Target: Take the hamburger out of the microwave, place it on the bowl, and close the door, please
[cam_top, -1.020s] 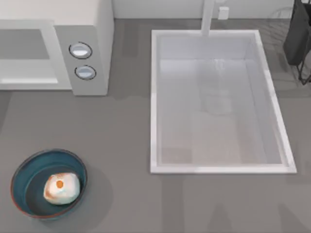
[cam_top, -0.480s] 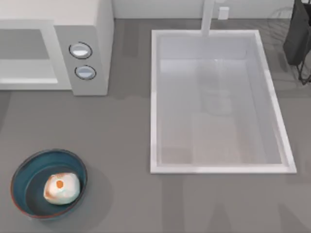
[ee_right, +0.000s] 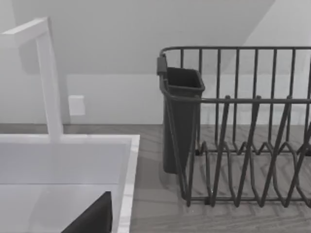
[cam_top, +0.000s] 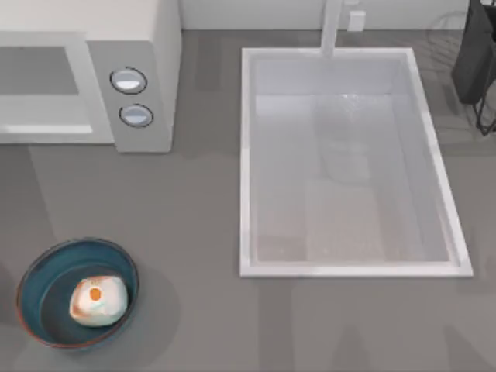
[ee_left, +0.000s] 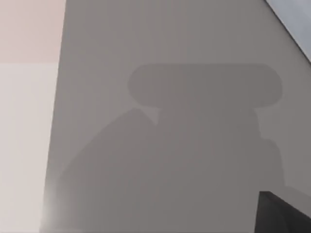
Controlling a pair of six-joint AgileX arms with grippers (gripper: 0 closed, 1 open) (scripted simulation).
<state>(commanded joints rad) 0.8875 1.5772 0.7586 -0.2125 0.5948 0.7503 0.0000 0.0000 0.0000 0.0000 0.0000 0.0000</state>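
The hamburger point(cam_top: 98, 301), a pale lump with an orange spot, lies inside the blue bowl point(cam_top: 39, 273) at the table's front left. The white microwave point(cam_top: 155, 46) stands at the back left, its door point(cam_top: 43, 74) swung open, with the grey inside in view. In the left wrist view a dark corner of my left gripper point(ee_left: 286, 216) hangs over bare grey table with an arm's shadow. A dark edge of my right gripper point(ee_right: 92, 218) sits above the sink's corner, facing the dish rack.
A white sink point(cam_top: 244, 155) with a faucet point(cam_top: 333, 27) takes up the table's middle and right. A dark wire dish rack point(ee_right: 243, 126) with a cutlery holder point(ee_right: 180, 121) stands at the back right. Two round knobs point(cam_top: 129, 80) sit on the microwave panel.
A shadow has spread over the table's left edge, below the microwave. The hamburger, bowl and microwave have not moved.
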